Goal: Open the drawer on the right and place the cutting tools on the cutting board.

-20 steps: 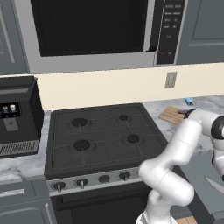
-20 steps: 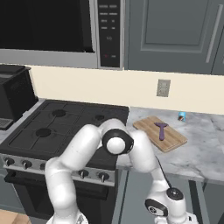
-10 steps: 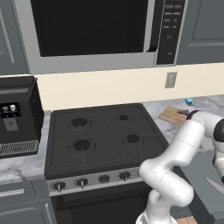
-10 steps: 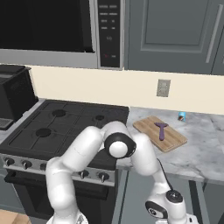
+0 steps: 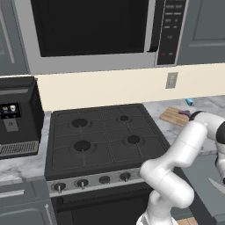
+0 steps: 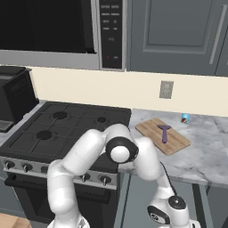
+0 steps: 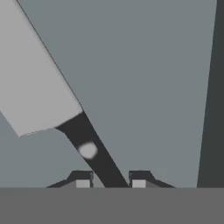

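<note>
At the far left stands a black coffee machine on the marbled counter, then the black gas stove with four burner grates and its row of knobs, under a silver-framed microwave. In the left base view the white arm rises at about five o'clock, bends at a bulky elbow and reaches toward three o'clock, its wrist dropping out past the right edge above the wide shallow grey drawer, which stands pulled open with a pale blade lying inside. In the right base view the arm loops over from seven o'clock, its dark-capped joint at centre, and plunges down toward five o'clock below the counter edge. The hand view looks straight into the plain grey drawer floor, where a broad pale cleaver-like knife with a black handle slants from eleven o'clock down to six o'clock (a light rivet shows on the handle). The gripper sits at six o'clock with its two dark tips drawn in close on either side of that handle, seemingly clamped on it. Right of the stove, the flat light-brown slatted wooden cutting board lies on the counter carrying a small purple-handled tool, with a small blue object at its one o'clock. Compared with a second ago, the elbow has leaned further right and the wrist has sunk lower into the drawer.
</note>
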You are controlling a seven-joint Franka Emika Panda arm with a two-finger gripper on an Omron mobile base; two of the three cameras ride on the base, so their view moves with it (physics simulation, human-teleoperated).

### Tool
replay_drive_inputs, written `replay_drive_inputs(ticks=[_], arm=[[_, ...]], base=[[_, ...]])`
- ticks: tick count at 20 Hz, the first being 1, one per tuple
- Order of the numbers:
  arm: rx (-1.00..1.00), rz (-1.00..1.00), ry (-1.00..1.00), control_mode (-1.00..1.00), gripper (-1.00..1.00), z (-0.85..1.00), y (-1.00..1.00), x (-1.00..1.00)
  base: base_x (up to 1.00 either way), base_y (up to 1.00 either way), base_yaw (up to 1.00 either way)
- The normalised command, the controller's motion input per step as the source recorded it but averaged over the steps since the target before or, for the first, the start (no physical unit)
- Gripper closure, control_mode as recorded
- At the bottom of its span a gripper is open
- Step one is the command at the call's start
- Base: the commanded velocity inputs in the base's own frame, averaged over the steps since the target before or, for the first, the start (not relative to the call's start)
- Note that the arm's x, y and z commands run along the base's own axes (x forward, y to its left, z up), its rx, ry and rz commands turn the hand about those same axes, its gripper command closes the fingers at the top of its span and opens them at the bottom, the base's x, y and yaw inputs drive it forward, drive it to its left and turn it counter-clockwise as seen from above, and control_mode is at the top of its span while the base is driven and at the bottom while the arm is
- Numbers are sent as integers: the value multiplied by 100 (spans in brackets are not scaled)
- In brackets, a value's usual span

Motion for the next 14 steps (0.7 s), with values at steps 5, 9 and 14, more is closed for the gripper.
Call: replay_drive_inputs(ticks=[5, 9, 14], arm=[[0, 0, -17, -100, 100, 15, 0, -26], [0, 0, -29, -100, 100, 79, 0, -24], [0, 0, -27, -100, 100, 100, 0, -10]], base=[[0, 0, 0], [0, 0, 0], [0, 0, 0]])
